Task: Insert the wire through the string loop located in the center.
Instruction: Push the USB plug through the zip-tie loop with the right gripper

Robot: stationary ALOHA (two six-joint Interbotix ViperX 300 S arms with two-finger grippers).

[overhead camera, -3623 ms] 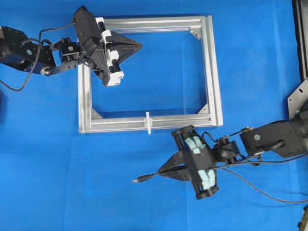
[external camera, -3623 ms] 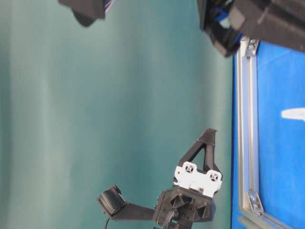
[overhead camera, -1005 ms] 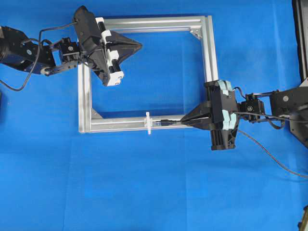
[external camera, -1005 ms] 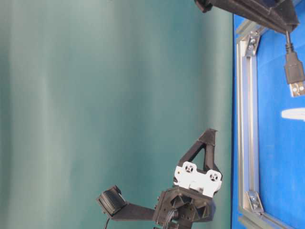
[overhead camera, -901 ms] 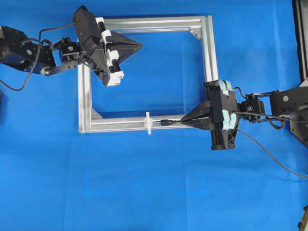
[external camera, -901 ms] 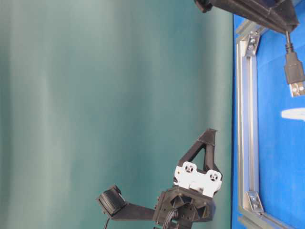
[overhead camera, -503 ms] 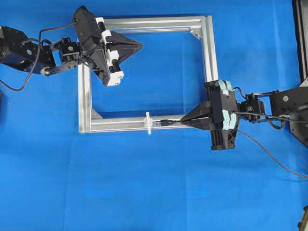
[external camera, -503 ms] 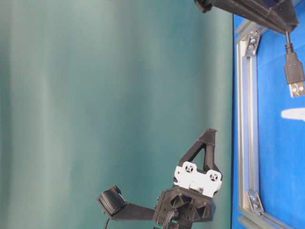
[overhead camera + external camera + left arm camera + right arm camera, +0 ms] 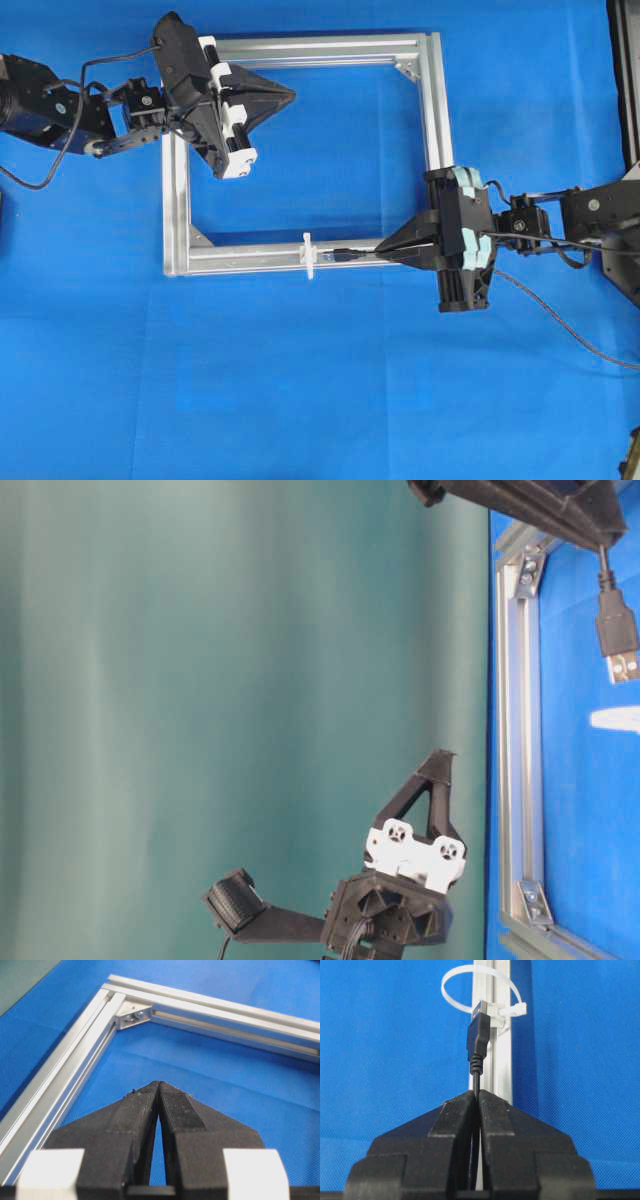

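Observation:
My right gripper (image 9: 381, 255) (image 9: 478, 1093) is shut on the wire (image 9: 477, 1077), a thin black cable. Its black plug (image 9: 479, 1027) (image 9: 343, 255) (image 9: 617, 632) sticks out ahead of the fingertips, metal tip just short of the string loop (image 9: 481, 991) (image 9: 309, 256), a thin white tie round the near bar of the silver frame (image 9: 250, 262). The plug lies along that bar and points at the loop's opening. My left gripper (image 9: 291, 96) (image 9: 158, 1083) is shut with nothing in it, hovering over the frame's far left part.
The rectangular aluminium frame (image 9: 65, 1067) lies flat on the blue cloth, with corner brackets (image 9: 134, 1015) inside. The wire's slack (image 9: 560, 325) trails off to the right behind my right arm. A metal stand edge (image 9: 618, 195) sits at the far right.

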